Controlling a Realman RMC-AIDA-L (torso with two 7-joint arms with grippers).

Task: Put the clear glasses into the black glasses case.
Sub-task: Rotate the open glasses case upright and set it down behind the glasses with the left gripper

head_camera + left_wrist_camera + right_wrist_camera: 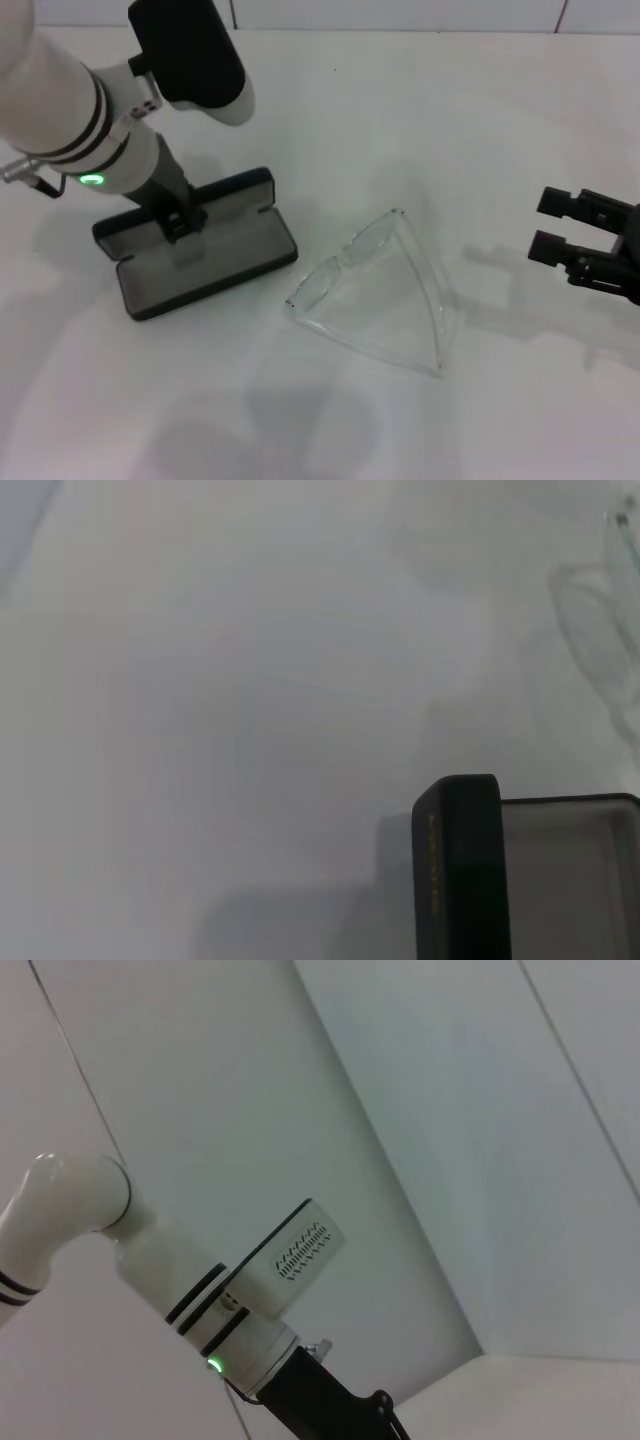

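The black glasses case [212, 262] lies open at the left of the white table, grey lining up and lid raised along its far side. My left gripper [184, 220] is down at the middle of that lid's edge, touching it. One black corner of the case [458, 865] shows in the left wrist view. The clear glasses [372, 290] rest on the table just right of the case with both thin arms unfolded; a faint part of the glasses [598, 630] shows in the left wrist view. Far to the right, my right gripper [550, 227] hovers open and holds nothing.
The white table [330, 110] reaches back to a tiled wall. The right wrist view shows only the left arm [190, 1295], the wall and part of the table.
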